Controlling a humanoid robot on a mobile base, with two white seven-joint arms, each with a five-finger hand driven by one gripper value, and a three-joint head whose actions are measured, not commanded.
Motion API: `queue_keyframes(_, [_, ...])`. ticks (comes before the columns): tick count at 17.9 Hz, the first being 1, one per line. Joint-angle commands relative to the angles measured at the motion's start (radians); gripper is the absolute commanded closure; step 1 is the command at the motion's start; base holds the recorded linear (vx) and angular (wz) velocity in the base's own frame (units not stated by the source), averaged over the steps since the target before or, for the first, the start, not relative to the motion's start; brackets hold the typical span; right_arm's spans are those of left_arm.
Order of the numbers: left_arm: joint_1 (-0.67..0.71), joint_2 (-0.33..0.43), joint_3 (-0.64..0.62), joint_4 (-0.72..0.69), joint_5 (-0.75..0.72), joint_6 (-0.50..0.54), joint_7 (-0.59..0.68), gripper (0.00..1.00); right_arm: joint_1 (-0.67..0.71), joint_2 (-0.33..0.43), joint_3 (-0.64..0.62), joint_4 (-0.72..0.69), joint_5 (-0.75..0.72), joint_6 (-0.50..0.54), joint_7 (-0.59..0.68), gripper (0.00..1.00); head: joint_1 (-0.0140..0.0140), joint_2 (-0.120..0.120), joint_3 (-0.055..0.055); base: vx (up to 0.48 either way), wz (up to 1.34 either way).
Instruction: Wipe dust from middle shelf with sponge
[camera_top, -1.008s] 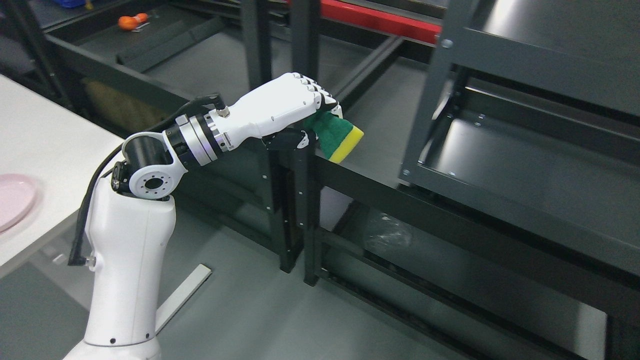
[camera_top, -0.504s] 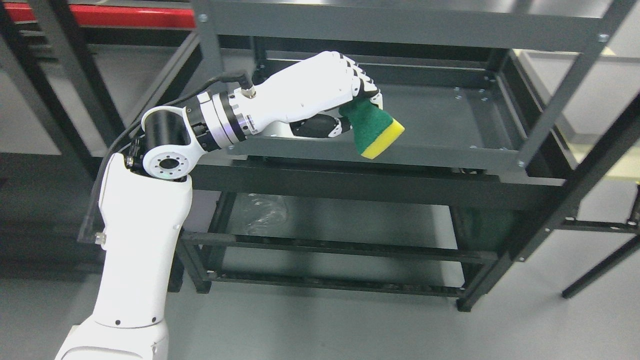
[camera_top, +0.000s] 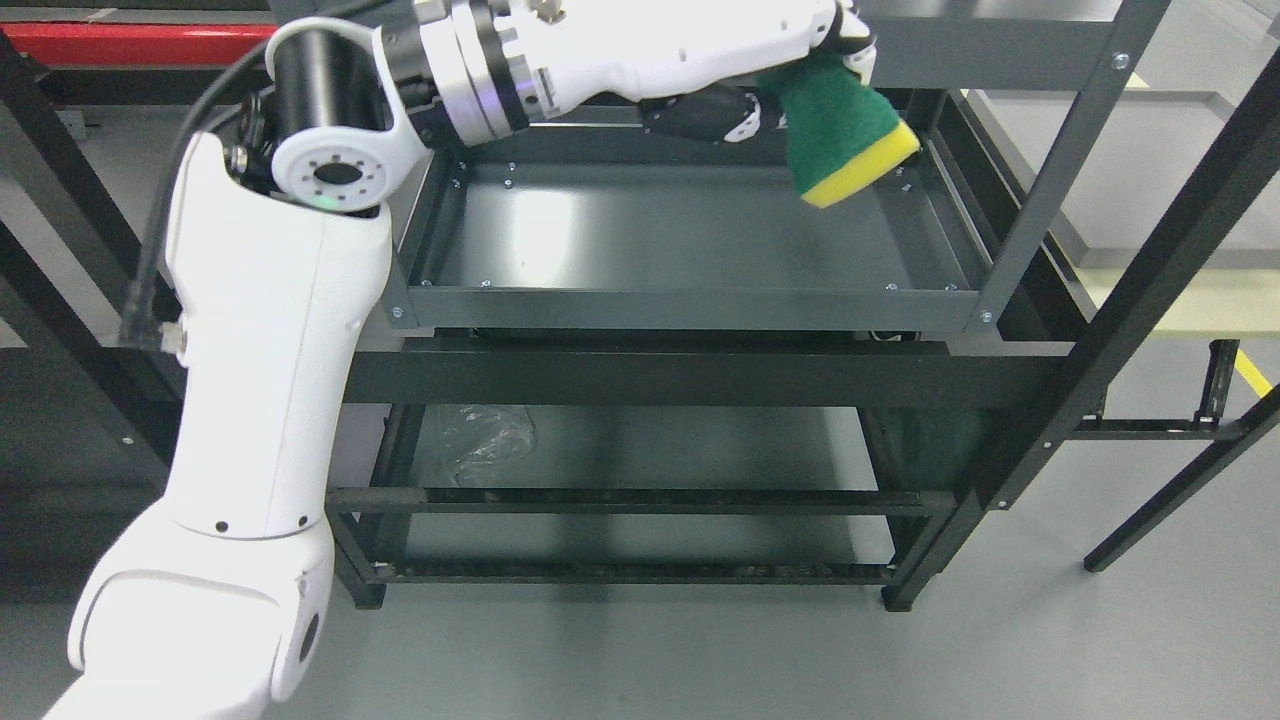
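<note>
My left hand (camera_top: 800, 60) reaches in from the lower left along the top edge of the head view, fingers shut on a green and yellow sponge (camera_top: 845, 135). The sponge hangs tilted, yellow side down and to the right, above the far right part of the dark grey middle shelf (camera_top: 690, 305). It looks apart from the shelf surface. The top of the hand is cut off by the picture's edge. My right arm does not show.
The shelf unit's angled posts (camera_top: 1040, 180) stand to the right of the sponge. A lower shelf (camera_top: 640, 450) holds a crumpled clear plastic bag (camera_top: 485, 435). A red beam (camera_top: 130, 40) runs at the top left. Grey floor (camera_top: 1100, 640) lies in front.
The camera has swung, so the whole picture shifted and the shelf unit now faces me squarely. My left hand with the sponge has risen and reached further right, over the middle shelf.
</note>
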Motion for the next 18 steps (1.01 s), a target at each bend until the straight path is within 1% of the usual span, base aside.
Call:
queue_keyframes(1, [-0.266,0.014,-0.262,0.271,-0.042,-0.001,0.015,0.99,0.001,-0.017,0.000,-0.017,0.000,0.072,0.005,0.00,0.0000,0.000,0.000,0.054,0.05])
queue_keyframes(3, [-0.302,0.014,-0.351,0.357,-0.044,-0.001,0.069,0.99,0.001,-0.017,0.000,-0.017,0.000,0.072,0.005,0.00,0.0000,0.000,0.000,0.043,0.00])
queue_keyframes(5, [-0.315,0.014,-0.408,0.379,-0.064,0.000,0.077,0.99,0.001,-0.017,0.000,-0.017,0.000,0.072,0.005,0.00,0.0000,0.000,0.000,0.025,-0.07])
queue_keyframes(8, [-0.325,0.014,-0.486,0.411,-0.102,0.088,0.103,0.99,0.001,-0.017,0.000,-0.017,0.000,0.072,0.005,0.00,0.0000,0.000,0.000,0.020,-0.05])
queue_keyframes(10, [-0.325,0.014,-0.537,0.448,-0.124,0.114,0.159,0.99,-0.001,-0.017,0.000,-0.017,0.000,0.074,0.003,0.00,0.0000,0.000,0.000,0.018,-0.03])
queue_keyframes(12, [-0.325,0.014,-0.554,0.472,-0.150,0.142,0.178,0.99,-0.001,-0.017,0.000,-0.017,0.000,0.072,0.005,0.00,0.0000,0.000,0.000,0.000,0.00])
queue_keyframes(16, [-0.322,0.014,-0.568,0.532,-0.203,0.142,0.212,0.99,-0.001,-0.017,0.000,-0.017,0.000,0.072,0.005,0.00,0.0000,0.000,0.000,-0.018,0.01])
queue_keyframes(18, [-0.322,0.014,-0.556,0.534,-0.210,0.139,0.212,0.99,0.001,-0.017,0.000,-0.017,0.000,0.072,0.005,0.00,0.0000,0.000,0.000,-0.002,0.03])
